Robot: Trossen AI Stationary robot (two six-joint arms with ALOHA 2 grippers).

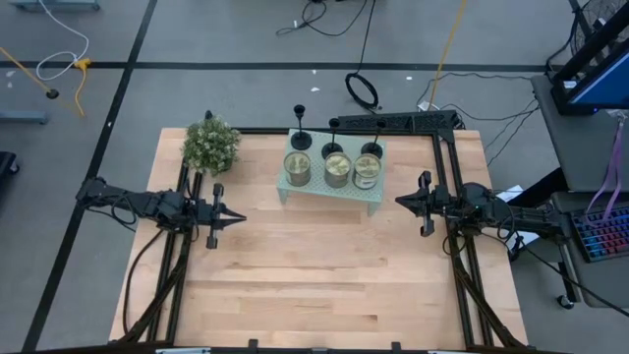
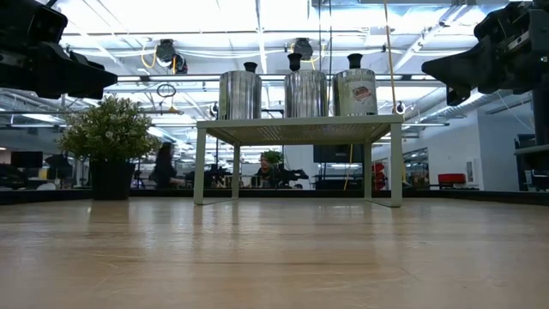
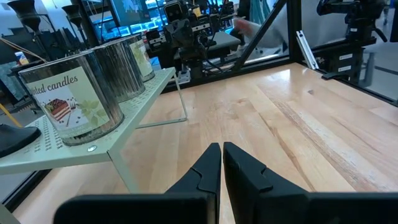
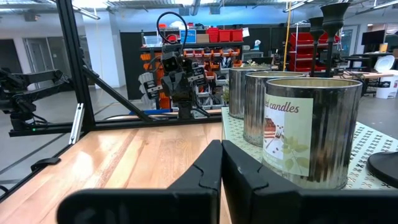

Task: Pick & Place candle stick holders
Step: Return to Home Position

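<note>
Three candle stick holders [image 1: 300,140] stood along the far edge of the shelf [image 1: 316,190], behind three jars [image 1: 337,170], with a potted plant [image 1: 210,146] to its left. The left gripper [image 1: 239,217] and right gripper [image 1: 400,202] flanked the shelf, fingers closed, with open desk [image 1: 324,295] between them.

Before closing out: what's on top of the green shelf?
On the shelf: three candle jars in a row, with three black candle stick holders behind them. In the low view the jars cover the holders' bases; only their tops show.
</note>
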